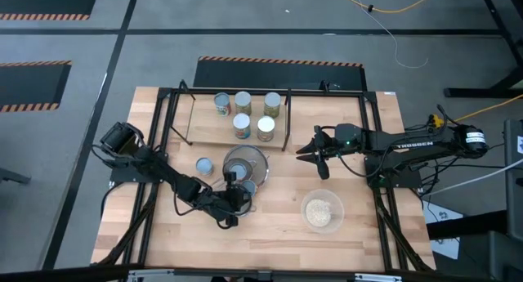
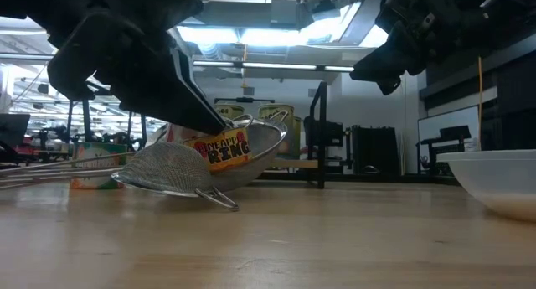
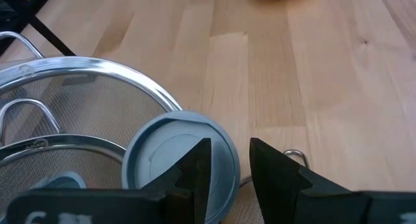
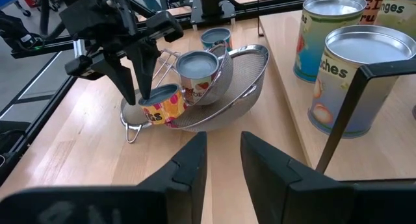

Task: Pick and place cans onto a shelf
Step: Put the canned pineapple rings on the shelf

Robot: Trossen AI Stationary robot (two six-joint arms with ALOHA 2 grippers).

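Observation:
My left gripper (image 1: 235, 202) is at the near side of two nested metal mesh strainers (image 1: 245, 166), part open around the rim of a short yellow-labelled can with a light-blue top (image 4: 162, 106). A second blue-topped can (image 4: 198, 69) lies tilted inside the strainers. A third (image 1: 204, 166) stands upright on the table to their left. Several taller cans (image 1: 243, 102) stand on the shelf's wooden board (image 1: 214, 136) between its black rod loops. My right gripper (image 1: 315, 151) hovers open and empty by the shelf's right end. My left gripper's open fingers straddle the rim of the yellow can's light-blue top (image 3: 227, 151), not yet holding it, one finger (image 3: 195, 169) over the lid and the other (image 3: 273, 169) outside the wall. The fingers slant down from above (image 4: 140, 81). The can is tilted, its lower end by the small strainer (image 2: 167, 167).
A clear bowl of beige stuff (image 1: 323, 210) stands at the near right of the table. The strainers' wire handles (image 2: 33, 173) reach toward the left. A black frame (image 1: 372, 143) runs around the table's edges. Bare wood lies between the strainers and the bowl.

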